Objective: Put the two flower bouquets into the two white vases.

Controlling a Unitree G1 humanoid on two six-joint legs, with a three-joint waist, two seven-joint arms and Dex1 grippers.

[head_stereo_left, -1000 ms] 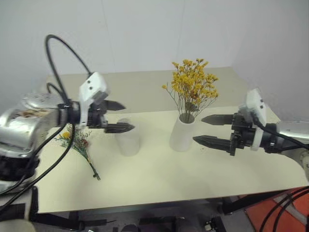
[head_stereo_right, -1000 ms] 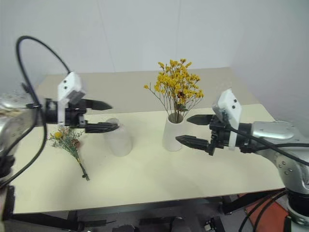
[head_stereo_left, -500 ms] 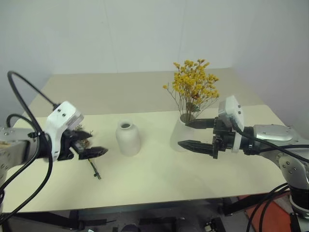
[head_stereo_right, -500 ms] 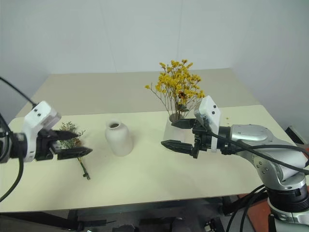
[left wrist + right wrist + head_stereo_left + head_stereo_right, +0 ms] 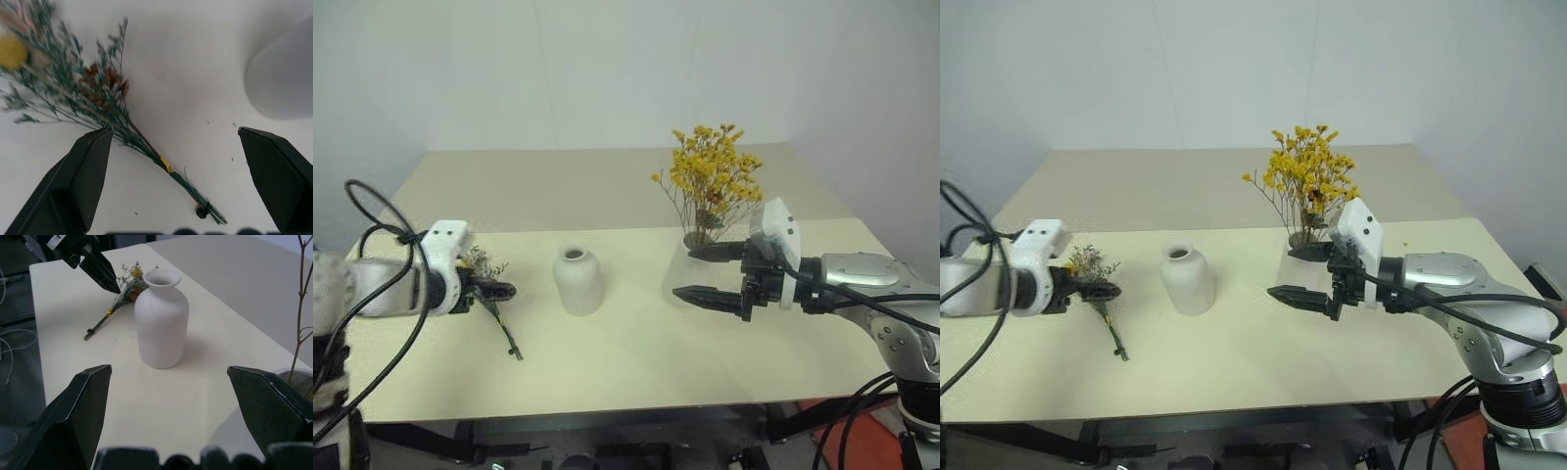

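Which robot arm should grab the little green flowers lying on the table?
The left. Its open left gripper already hangs over the green sprig bunch, while the right gripper sits by the wide vase holding the yellow bouquet.

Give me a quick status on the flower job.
Both pincers open: left pincer over the green sprig bunch lying on the table, right pincer by the yellow bouquet in its cylinder vase. Bottle vase empty. Nothing blocking.

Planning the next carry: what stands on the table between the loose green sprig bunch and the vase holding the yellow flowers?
The empty narrow-necked vase stands between the sprig bunch and the yellow flowers' vase; otherwise bare table, in both eye views.
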